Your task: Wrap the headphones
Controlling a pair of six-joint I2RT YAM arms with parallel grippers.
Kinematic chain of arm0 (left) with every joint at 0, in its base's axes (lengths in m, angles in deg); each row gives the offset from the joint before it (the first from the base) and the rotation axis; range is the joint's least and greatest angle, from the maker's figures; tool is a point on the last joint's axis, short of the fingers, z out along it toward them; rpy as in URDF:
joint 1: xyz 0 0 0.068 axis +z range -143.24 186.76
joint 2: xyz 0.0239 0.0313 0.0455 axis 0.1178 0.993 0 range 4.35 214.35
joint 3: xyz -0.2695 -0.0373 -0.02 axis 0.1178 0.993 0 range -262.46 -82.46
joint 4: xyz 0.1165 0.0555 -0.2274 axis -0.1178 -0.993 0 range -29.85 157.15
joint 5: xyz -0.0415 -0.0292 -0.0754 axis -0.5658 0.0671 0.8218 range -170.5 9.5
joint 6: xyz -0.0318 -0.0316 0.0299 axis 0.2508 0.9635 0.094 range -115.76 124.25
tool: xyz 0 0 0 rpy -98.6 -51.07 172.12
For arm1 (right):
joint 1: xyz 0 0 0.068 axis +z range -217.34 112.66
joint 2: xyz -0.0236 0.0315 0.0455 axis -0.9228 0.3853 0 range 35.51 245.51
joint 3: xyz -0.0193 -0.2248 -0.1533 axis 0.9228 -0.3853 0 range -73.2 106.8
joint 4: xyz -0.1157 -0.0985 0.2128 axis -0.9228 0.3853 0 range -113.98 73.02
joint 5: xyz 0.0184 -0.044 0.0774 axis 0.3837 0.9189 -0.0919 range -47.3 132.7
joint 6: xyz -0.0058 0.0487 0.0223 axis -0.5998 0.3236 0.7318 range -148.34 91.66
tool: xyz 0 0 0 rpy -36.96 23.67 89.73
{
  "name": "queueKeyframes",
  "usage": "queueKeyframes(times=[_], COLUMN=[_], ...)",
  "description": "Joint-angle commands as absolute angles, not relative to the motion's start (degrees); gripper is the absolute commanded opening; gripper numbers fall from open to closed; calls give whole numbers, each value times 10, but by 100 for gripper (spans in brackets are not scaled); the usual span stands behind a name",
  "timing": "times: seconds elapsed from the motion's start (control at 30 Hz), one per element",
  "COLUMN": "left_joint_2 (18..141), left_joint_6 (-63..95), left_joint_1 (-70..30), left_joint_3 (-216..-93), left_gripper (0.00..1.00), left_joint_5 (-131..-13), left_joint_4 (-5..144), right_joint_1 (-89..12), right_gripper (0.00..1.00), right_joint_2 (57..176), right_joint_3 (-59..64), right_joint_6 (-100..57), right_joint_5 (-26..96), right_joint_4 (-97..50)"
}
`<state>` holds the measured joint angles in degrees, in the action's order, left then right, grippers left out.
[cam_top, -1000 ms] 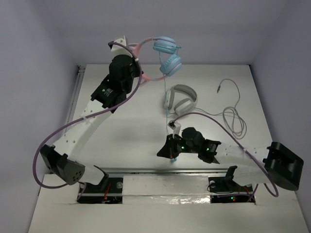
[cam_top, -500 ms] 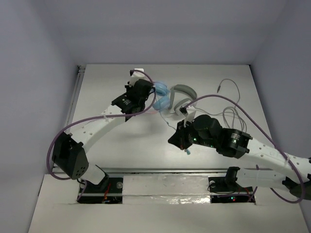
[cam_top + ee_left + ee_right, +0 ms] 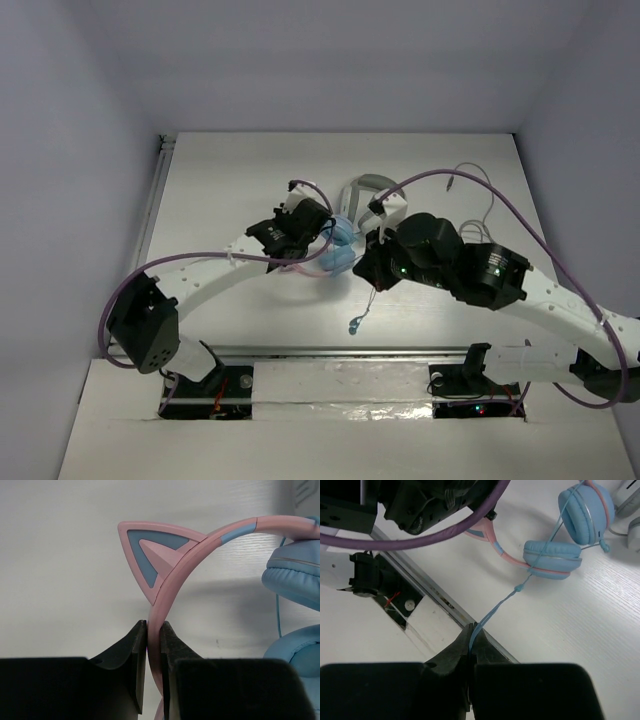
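Left arm has swung down from the back wall; the headphones [image 3: 338, 250], held high a second ago, are now low at mid-worktop [image 3: 220, 180], just beside the grey set [image 3: 366, 183]. Resting or hovering, cannot tell. Left claw [image 3: 154, 642] is clamped on the pink headband [image 3: 210, 535] below the cat ear. Right claw [image 3: 471, 639] has moved in beside the cups and pinches the cable [image 3: 496, 609]; the plug end [image 3: 355, 325] trails loose. Read: both parts in hand, winding looks ready to begin

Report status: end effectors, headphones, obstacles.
Left end effector shut on headband of headphones. Right end effector shut on cable. White-and-grey headphones close by.
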<state>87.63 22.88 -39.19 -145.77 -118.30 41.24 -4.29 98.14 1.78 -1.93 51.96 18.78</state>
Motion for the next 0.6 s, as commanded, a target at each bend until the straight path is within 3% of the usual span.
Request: queueKeyframes(times=[0.0, 0.57], left_joint_2=[841, 757], left_joint_6=[238, 154], left_joint_1=[-421, -497], left_joint_3=[-1448, -1413], left_gripper=[0, 0], left_joint_5=[-1158, -961], left_joint_4=[465, 395], right_joint_1=[-41, -107], right_gripper=[0, 0], right_joint_2=[976, 1042], right_joint_3=[52, 77], right_joint_6=[-46, -125], right_joint_5=[551, 740], right_joint_4=[204, 185])
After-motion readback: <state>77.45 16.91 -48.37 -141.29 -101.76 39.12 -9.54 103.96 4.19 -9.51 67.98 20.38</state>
